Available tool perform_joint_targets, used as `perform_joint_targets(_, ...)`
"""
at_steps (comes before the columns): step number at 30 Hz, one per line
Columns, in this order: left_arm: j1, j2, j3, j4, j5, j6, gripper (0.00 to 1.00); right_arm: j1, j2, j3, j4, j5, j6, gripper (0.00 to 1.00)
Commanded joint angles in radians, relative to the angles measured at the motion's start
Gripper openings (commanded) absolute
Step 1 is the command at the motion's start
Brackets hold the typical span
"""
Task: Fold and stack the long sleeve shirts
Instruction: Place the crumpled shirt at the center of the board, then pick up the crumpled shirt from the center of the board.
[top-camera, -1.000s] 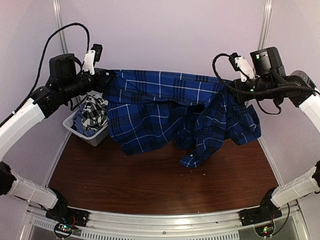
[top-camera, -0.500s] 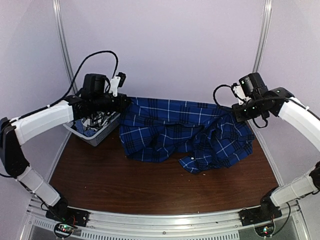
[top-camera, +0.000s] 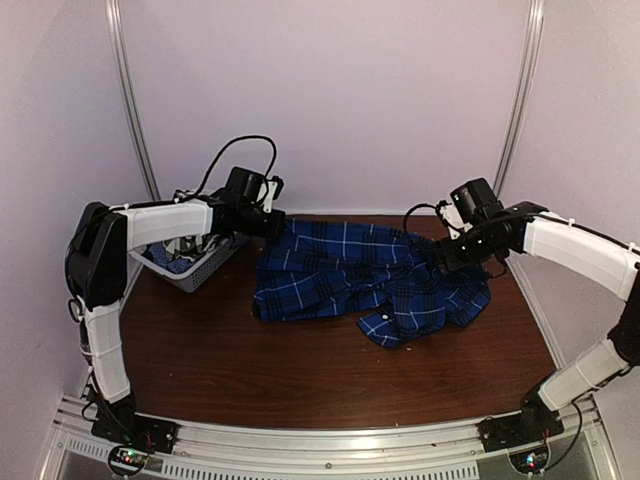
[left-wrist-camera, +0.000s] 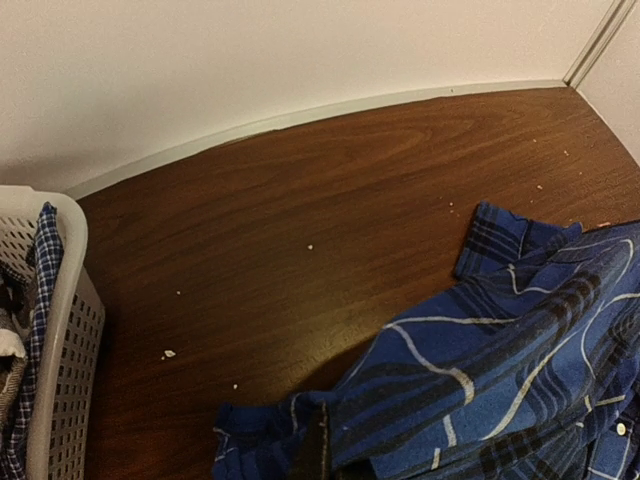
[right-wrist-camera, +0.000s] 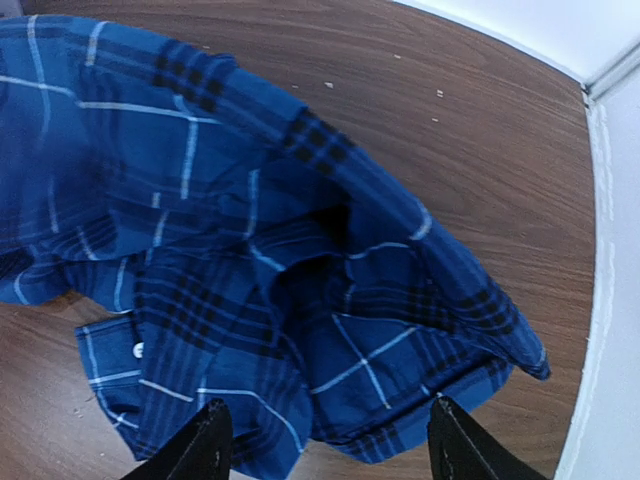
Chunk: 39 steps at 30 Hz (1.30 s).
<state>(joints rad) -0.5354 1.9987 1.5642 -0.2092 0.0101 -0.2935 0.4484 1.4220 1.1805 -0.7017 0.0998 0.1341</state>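
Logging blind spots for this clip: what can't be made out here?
- Left claw tips: cut off by the left wrist view's bottom edge; too small from above.
- Basket contents: cropped by the left wrist view's left edge; left arm partly covers them from above.
- Blue shirt collar: buried in its own folds.

Soft royal blue and navy plaid shirt (top-camera: 345, 275), thin white lines; beside it, white plastic mesh basket (top-camera: 198, 270); dark brown wooden table (top-camera: 300, 370).
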Motion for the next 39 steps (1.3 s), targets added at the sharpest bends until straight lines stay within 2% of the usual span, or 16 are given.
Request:
perform_joint_targets(1, 0.011, -0.012, 0.048, 0.030, -0.011, 0.009, 0.00, 0.009, -0.005, -0.068, 0.141, -0.127, 0.004, 0.67)
perform_joint_targets(9, 0.011, -0.057, 0.003, 0.040, 0.005, 0.008, 0.00, 0.006, 0.175, -0.005, 0.226, -0.135, -0.008, 0.65)
perform_joint_targets(13, 0.011, -0.074, -0.010, 0.040, 0.028, 0.009, 0.00, 0.002, 0.283, 0.064, 0.208, -0.106, -0.033, 0.59)
perform_joint_targets(17, 0.011, -0.093, -0.029, 0.042, 0.025, 0.016, 0.00, -0.008, 0.335, 0.110, 0.202, -0.065, -0.057, 0.46)
perform_joint_targets(19, 0.011, -0.103, -0.039, 0.044, 0.022, 0.020, 0.00, -0.013, 0.344, 0.123, 0.199, -0.064, -0.066, 0.37)
perform_joint_targets(24, 0.011, -0.137, -0.068, 0.038, 0.013, 0.040, 0.00, -0.017, 0.283, 0.106, 0.155, -0.019, -0.060, 0.00)
perform_joint_targets(29, 0.012, -0.173, -0.113, 0.031, 0.039, 0.094, 0.01, -0.020, 0.070, 0.003, 0.132, -0.004, -0.009, 0.00)
perform_joint_targets(34, 0.011, -0.125, -0.062, -0.009, 0.052, 0.137, 0.08, -0.036, -0.080, -0.042, 0.104, -0.032, 0.007, 0.00)
perform_joint_targets(36, 0.011, -0.111, -0.044, -0.015, 0.060, 0.144, 0.17, -0.050, -0.092, -0.042, 0.099, -0.023, 0.003, 0.00)
perform_joint_targets(39, 0.011, -0.132, -0.061, -0.015, 0.051, 0.150, 0.40, -0.086, -0.091, -0.038, 0.072, 0.020, 0.004, 0.00)
